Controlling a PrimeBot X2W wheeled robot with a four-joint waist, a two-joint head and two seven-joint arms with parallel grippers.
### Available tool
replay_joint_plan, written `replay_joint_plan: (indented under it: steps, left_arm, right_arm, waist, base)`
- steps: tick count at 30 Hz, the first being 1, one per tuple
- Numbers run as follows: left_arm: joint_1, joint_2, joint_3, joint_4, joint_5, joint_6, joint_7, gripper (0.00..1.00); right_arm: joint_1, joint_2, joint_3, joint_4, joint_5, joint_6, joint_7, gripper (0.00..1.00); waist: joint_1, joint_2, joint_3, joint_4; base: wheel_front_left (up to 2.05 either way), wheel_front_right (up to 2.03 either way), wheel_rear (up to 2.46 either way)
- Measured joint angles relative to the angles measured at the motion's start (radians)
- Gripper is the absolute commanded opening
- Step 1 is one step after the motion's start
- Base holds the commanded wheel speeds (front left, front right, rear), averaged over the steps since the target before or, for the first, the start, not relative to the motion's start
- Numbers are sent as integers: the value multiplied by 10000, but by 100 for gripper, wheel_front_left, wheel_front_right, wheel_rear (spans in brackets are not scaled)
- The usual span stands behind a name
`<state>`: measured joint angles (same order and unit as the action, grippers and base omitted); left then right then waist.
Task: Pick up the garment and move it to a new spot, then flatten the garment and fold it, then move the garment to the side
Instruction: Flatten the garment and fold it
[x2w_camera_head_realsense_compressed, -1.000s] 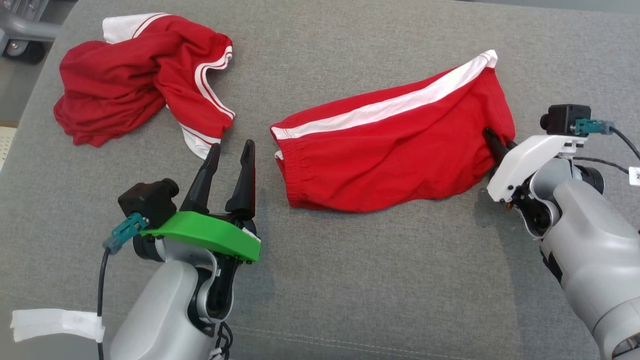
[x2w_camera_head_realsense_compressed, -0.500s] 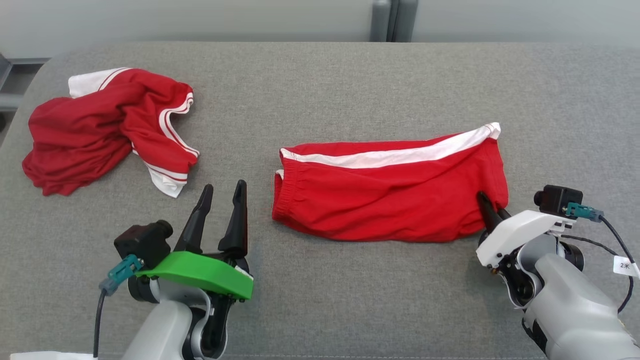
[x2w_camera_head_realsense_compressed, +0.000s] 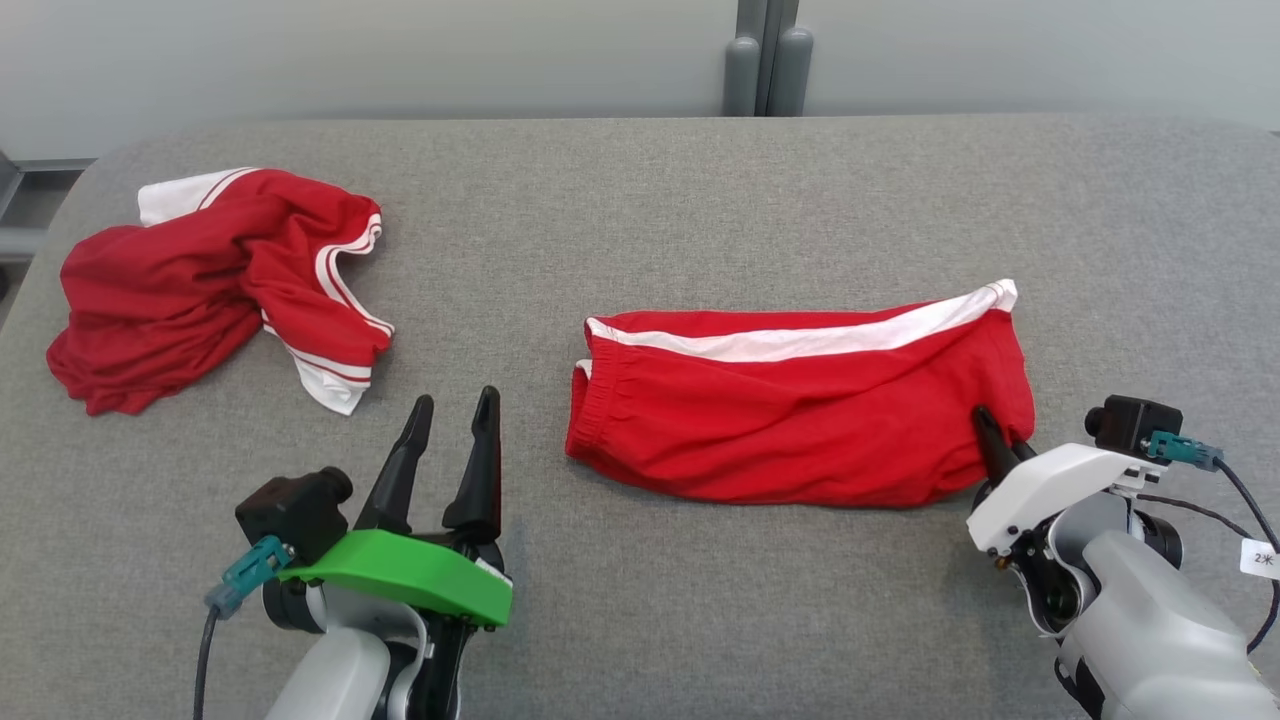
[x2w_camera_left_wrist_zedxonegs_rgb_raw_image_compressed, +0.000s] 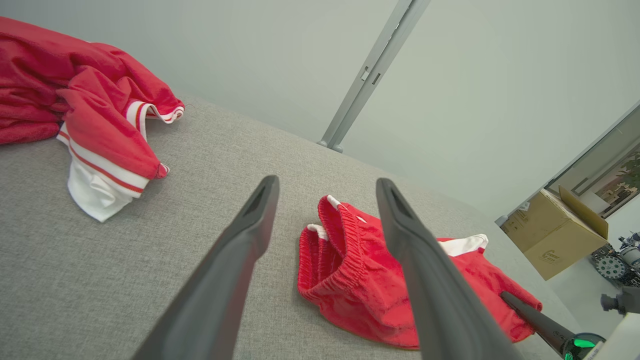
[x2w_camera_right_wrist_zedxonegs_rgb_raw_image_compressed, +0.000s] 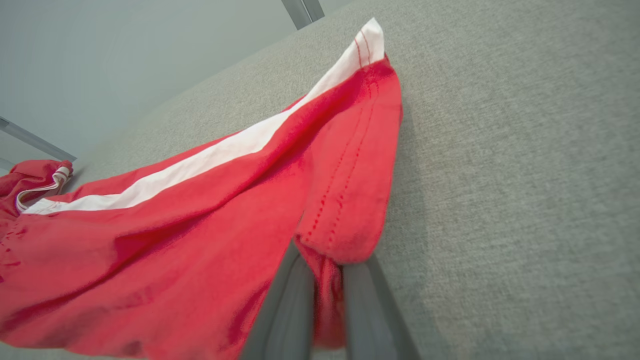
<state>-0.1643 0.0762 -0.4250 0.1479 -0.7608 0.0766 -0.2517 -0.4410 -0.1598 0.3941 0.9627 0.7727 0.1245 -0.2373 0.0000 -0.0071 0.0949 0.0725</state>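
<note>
From my console I saw the red shorts lying lengthwise on the grey surface, right of the middle. Their white stripe ran along the far edge and the elastic waistband was at the left end. The right fingers were pressed together on the near corner of the leg hem at the right end of the shorts. In the right wrist view the two fingers had a fold of red cloth pinched between them, and the rest of the shorts stretched away across the surface.

The left fingers stood spread with nothing between them, raised above the surface. They were near the waistband end but apart from it. In the left wrist view the spread fingers framed the gathered waistband of the shorts, and one dark right finger showed at the shorts' far end.

A second red garment with white trim lay crumpled at the far left of the surface, well apart from the shorts. A cardboard box sat on the floor beyond the surface.
</note>
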Motion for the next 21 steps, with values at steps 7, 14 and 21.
replay_joint_plan:
  steps: [7, 14, 21]
  left_arm:
    - [69, -2, -10, -31, 0, 0, 0, 100]
    - [228, -12, 0, -198, -2, 2, 0, 100]
    - [308, -44, -58, -366, -8, 4, 0, 100]
  right_arm:
    - [-2, -228, 119, -84, -130, 0, -13, 0]
    - [-213, -142, 1003, -980, -838, 0, -86, 0]
    - [-520, 12, 2330, -1584, -1655, 0, -15, 0]
  waist:
    - [0, 0, -114, 107]
    - [0, 0, -327, 294]
    - [0, 0, -533, 655]
  base:
    - [0, 0, 0]
    - [0, 0, 0]
    - [0, 0, 0]
